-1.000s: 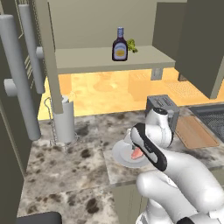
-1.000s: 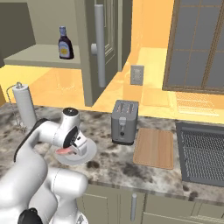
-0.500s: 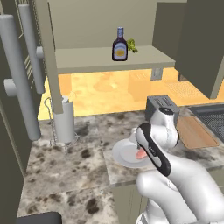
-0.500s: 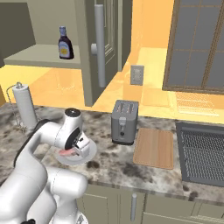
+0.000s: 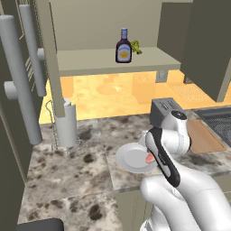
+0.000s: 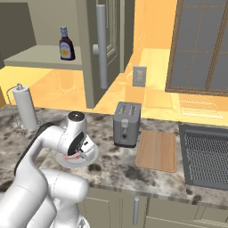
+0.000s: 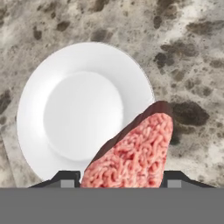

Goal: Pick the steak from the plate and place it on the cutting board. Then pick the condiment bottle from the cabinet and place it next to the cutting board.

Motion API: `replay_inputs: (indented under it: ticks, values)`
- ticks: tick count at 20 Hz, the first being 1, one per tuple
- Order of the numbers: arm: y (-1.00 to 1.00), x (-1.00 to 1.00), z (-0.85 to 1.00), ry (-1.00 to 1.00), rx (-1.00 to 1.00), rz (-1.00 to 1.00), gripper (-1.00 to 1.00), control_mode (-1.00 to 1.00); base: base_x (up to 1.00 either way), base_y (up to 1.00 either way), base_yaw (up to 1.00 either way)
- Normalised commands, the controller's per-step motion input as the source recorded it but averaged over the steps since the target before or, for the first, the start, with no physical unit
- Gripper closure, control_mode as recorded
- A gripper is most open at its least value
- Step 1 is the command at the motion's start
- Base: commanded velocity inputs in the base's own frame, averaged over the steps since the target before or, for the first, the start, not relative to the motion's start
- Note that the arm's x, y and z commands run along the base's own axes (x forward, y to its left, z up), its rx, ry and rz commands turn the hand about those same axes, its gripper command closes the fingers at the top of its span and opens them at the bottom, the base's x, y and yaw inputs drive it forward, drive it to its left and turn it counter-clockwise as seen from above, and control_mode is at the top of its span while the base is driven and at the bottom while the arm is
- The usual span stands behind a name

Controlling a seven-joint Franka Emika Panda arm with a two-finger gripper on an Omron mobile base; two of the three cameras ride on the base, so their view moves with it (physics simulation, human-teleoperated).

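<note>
**Steak up off the plate — the board lies away past the toaster**

You've got the steak (image 7: 133,153) clamped between the jaws, and the hand view shows it hanging clear above the plate (image 7: 39,105), its dish bare underneath. The slab rises from between the two tips and tapers away from the hand, so its long axis runs out along the gripper (image 7: 120,177), not across it. From the right base view the steak (image 6: 71,156) is a thin pink sliver tucked under the wrist, directly over the plate (image 6: 91,153).

Here's what your carry turns on: the cutting board (image 6: 156,149) sits well off to the robot's right on the tabletop, and the toaster (image 6: 126,124) stands between it and the plate. In my judgement you'll want to swing right with enough height or forward clearance to miss that toaster, then lower the meat flat onto the wood.

The condiment bottle (image 5: 123,46) waits upright on the cabinet (image 5: 108,61) shelf, a green leafy vegetable (image 5: 136,46) just beside it.
</note>
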Motion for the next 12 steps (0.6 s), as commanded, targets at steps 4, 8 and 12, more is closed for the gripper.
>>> replay_inputs:
  ticks: [4,8,12]
  values:
    - [-0.25,-0.04,0.0,0.0,0.0,-0.02,1.0,-1.0,0.0,0.0,0.0]
    - [-0.25,-0.04,0.0,0.0,0.0,-0.03,1.0,-1.0,0.0,0.0,0.0]
    - [-0.31,0.0,0.0,0.0,0.0,-0.03,1.0,-1.0,0.0,0.0,0.0]
